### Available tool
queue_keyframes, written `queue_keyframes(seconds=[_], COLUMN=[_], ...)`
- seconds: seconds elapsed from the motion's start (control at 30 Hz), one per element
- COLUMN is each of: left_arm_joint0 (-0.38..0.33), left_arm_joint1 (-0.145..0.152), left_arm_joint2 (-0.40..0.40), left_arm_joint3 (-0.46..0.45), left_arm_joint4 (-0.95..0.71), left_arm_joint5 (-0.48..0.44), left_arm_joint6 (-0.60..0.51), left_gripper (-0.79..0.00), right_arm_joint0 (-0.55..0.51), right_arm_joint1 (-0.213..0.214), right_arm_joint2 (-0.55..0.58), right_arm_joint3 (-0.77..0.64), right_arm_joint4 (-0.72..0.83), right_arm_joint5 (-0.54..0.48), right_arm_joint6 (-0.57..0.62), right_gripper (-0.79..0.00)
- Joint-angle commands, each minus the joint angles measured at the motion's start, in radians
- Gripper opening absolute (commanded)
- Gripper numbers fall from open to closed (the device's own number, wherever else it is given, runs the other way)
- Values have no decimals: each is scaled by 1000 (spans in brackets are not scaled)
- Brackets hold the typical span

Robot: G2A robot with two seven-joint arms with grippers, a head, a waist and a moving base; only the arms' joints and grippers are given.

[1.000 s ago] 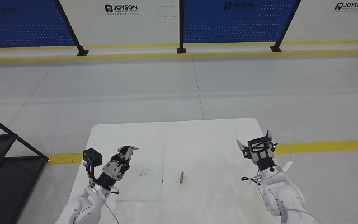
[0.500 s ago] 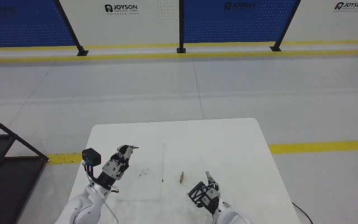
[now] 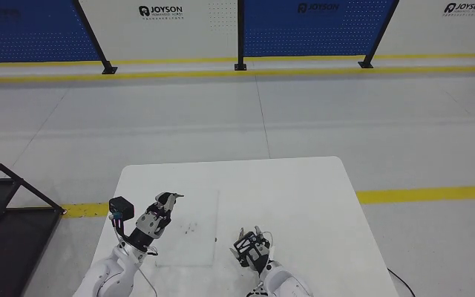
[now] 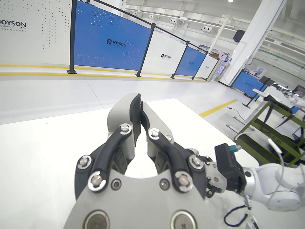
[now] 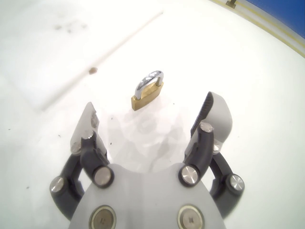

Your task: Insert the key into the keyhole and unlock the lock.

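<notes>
We judge the task to be at its opening stage: nothing has entered the keyhole and the lock (image 5: 147,92) appears locked, its shackle seated in the brass body. The lock rests on the white table (image 3: 297,185), shackle end turned away from the right gripper (image 3: 249,239). That gripper hangs just above the table with its fingers spread wide and nothing between them. The lock is just ahead of the gap, touching neither finger. The left gripper (image 4: 139,103) is held off to the side, well apart from the lock, with its ribbed pads pressed together. We see no key between them and cannot tell whether one is clamped there. The only receptacle concerned is the keyhole, which is hidden from these angles. Remaining steps, in our judgement: secure the lock, present the key, insert, turn.
</notes>
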Motion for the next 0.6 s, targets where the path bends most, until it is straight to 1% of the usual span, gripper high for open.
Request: queue_keyframes(seconds=[0.0,0.07,0.27,0.4,0.57], left_arm_joint0=[0,0,0,0,0], left_arm_joint1=[0,0,0,0,0], left_arm_joint2=[0,0,0,0,0], left_arm_joint3=[0,0,0,0,0], left_arm_joint4=[0,0,0,0,0], left_arm_joint5=[0,0,0,0,0], left_arm_joint6=[0,0,0,0,0], left_gripper=[-785,-785,-785,-785,-785], right_arm_joint0=[10,20,35,41,37], right_arm_joint1=[-7,-13,-27,-32,-32], right_arm_joint2=[-10,-17,-33,-36,-27], right_arm_joint3=[20,37,71,79,75], right_arm_joint4=[16,25,40,41,29], right_arm_joint5=[5,19,49,61,75], right_arm_joint6=[-19,-37,-72,-66,-50], right_gripper=[-271,-394,-440,-502,-536])
